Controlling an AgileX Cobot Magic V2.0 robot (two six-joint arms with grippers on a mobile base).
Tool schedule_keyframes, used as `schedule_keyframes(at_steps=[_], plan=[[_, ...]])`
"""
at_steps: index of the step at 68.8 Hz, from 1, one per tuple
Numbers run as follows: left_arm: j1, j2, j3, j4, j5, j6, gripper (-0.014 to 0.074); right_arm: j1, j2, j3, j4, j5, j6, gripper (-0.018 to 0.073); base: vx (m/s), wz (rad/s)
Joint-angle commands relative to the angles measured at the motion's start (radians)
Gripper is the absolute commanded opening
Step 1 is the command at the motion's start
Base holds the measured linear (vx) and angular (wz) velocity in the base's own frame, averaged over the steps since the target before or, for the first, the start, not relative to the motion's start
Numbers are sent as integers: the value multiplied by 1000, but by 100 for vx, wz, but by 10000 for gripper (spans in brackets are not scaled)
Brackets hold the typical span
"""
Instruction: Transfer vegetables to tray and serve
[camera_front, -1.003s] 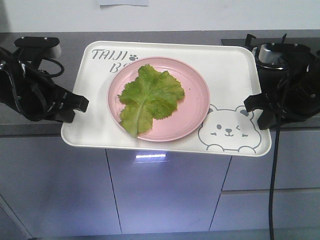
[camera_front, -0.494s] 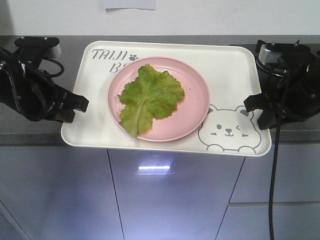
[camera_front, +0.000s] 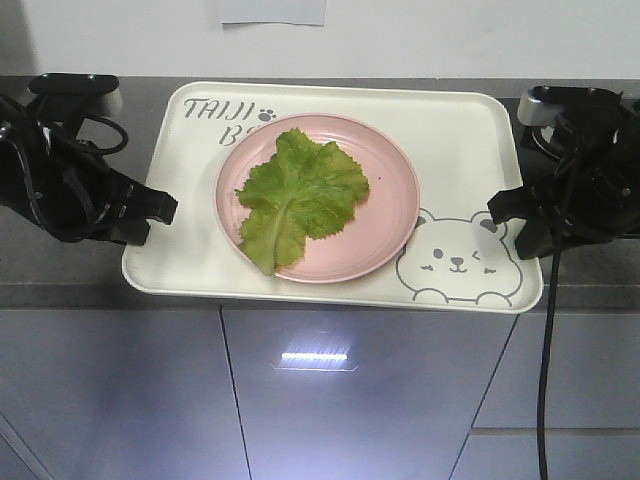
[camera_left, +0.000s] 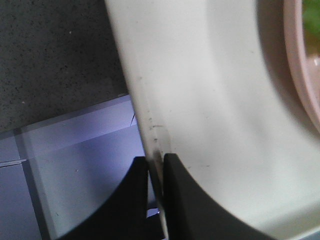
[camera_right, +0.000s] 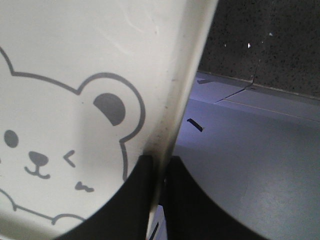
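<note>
Left gripper, right gripper pinch tray rim between fingers; 2 thin grips; uneven motion may tilt, sliding plate, leaf.

Left gripper and right gripper reach inward from opposite sides, fingers pinched on the tray rim.

Front view: bright, even overhead light and sharp focus, with a white glare streak on the glossy cabinet door. Both wrist views: dimmer and blurred at close range, with soft shadows across the tray.
</note>
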Motion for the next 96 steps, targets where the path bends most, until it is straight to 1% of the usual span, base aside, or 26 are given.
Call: schedule_keyframes(at_steps=[1,96], plan=[[-21,-38,-30,-88,-73,19,-6,11,-43,-28,85,-39,-44,-6,8,3],[-21,-38,-30,-88,-73,19,-6,11,-43,-28,85,-39,-44,-6,7,4]])
